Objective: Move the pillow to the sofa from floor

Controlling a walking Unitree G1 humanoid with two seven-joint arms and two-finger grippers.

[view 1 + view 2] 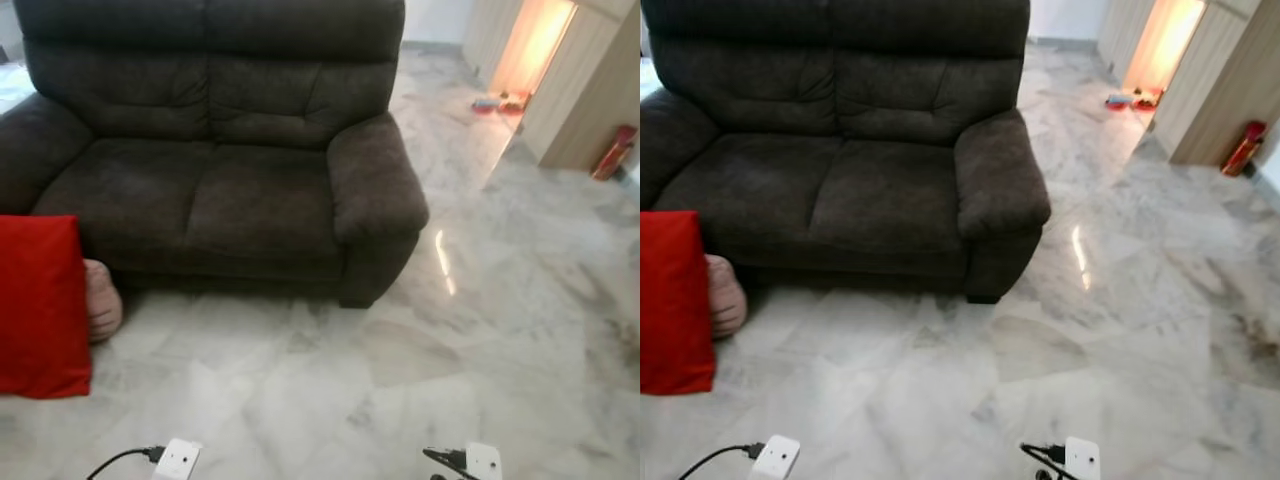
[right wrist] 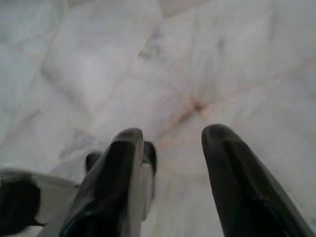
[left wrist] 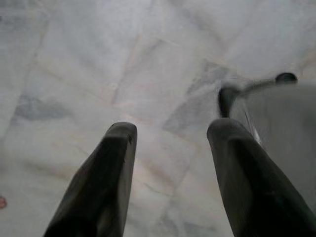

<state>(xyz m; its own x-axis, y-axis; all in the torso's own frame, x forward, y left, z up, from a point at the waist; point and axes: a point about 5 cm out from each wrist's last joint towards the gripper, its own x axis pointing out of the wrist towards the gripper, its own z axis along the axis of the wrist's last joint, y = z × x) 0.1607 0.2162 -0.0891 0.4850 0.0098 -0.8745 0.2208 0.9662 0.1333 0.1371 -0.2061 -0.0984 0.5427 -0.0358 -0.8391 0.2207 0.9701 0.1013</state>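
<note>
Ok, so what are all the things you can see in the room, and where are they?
sofa: one, dark brown, straight ahead on the floor
red pillow: one, red, on the floor at the sofa's left front corner
pink cushion: one, pale pink, behind the red pillow, against the sofa base
floor: white-grey marble, shiny
red object: one, far right by the wooden wall
left hand: black fingers, open, above floor
right hand: black fingers, open, above floor

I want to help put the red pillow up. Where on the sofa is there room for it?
Both seat cushions of the sofa, between its two armrests, are bare. The floor in front is open marble too. It is crowded only at the sofa's left corner, where the red pillow stands against a pinkish bundle.
</note>
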